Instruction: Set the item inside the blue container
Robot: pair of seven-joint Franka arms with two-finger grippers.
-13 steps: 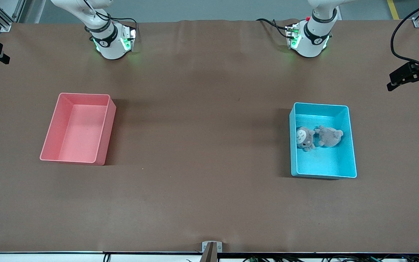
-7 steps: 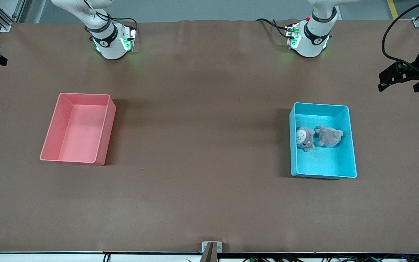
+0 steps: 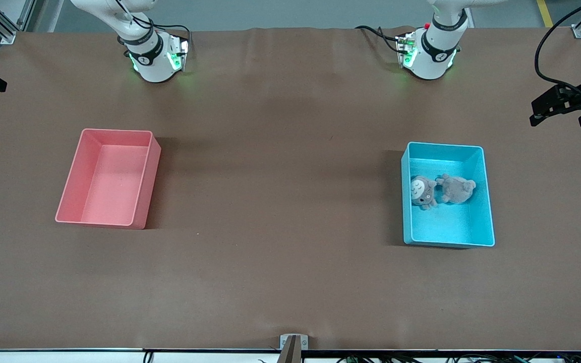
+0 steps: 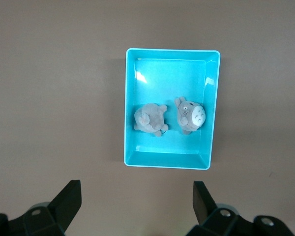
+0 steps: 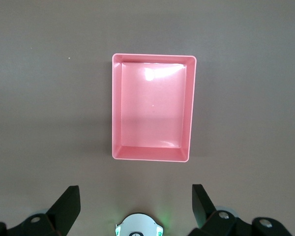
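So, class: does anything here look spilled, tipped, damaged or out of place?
Nothing stands out. Both plush toys lie inside the blue container; the pink bin sits upright with nothing in it. Left gripper and right gripper are open, holding nothing.

Two rectangular plastic bins sit on the brown table: one light blue container (image 3: 447,194) and one pink bin (image 3: 109,177). Two small grey plush toys (image 3: 442,190) lie in the blue one, possibly parts of one toy.
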